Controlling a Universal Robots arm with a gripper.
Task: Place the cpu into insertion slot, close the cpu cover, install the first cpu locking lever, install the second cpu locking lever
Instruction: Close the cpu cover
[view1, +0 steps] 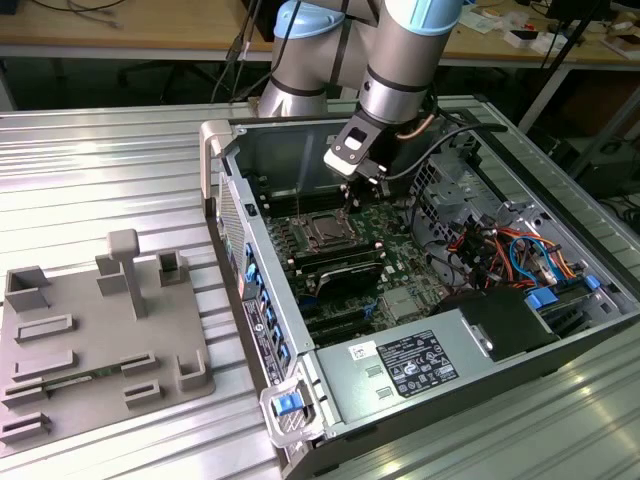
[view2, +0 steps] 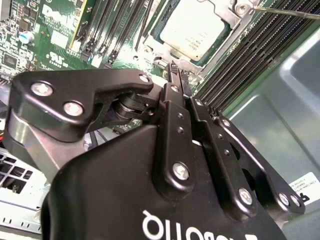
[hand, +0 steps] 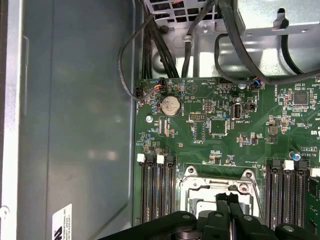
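Here the cpu lies flat, face-up, below the end effector.

The arm reaches down from the far side of the scene, its wrist pointing steeply downward. Its hand hangs low, with both black fingers slightly apart at the tips.

One robot arm, one open computer case, one cpu, one coin cell (round, on the board) — and one grey fixture tray at nine o'clock from the case in the exterior view.
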